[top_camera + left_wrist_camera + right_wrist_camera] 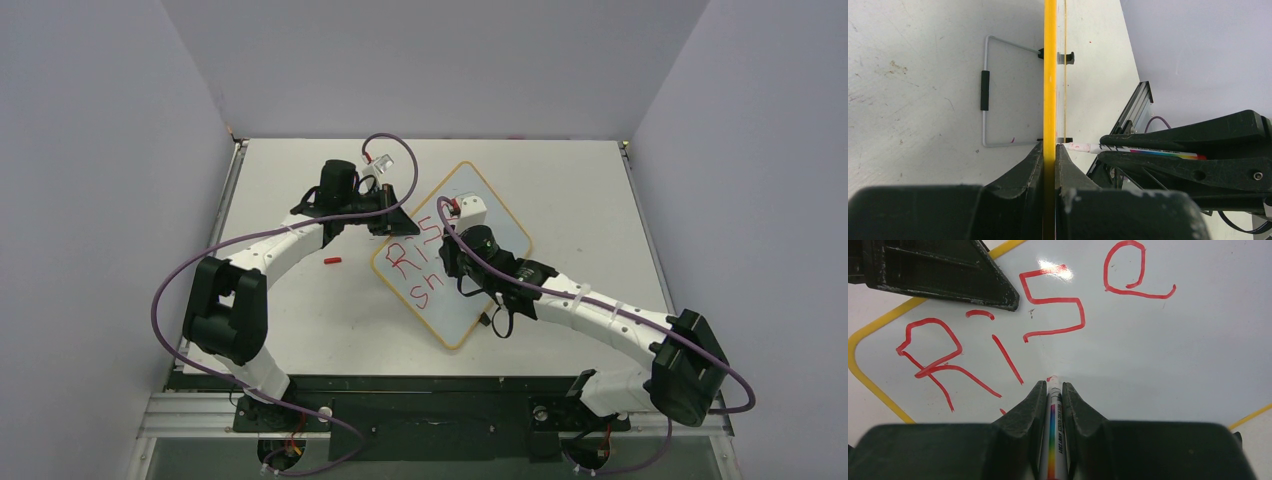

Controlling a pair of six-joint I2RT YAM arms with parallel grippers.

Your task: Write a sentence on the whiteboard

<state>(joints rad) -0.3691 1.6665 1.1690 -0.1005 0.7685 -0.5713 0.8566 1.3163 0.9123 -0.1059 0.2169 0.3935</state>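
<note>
The whiteboard (462, 315), white with a thin orange-yellow frame, is held up turned like a diamond over the table. It bears red writing (415, 258): "Rise", with "sh" under it. My left gripper (396, 222) is shut on the board's upper-left edge; in the left wrist view its jaws (1050, 150) pinch the yellow frame (1050, 75). My right gripper (1052, 386) is shut on a white marker (1053, 440) with a rainbow stripe. The marker's tip (1075, 147) meets the board (1173, 350) just below the "Rise" letters (1053, 302).
A small red cap (332, 261) lies on the table left of the board. A bent wire handle (984, 90) with a black sleeve hangs off the board's edge by two black clips (1065, 57). Grey walls close in the table on three sides.
</note>
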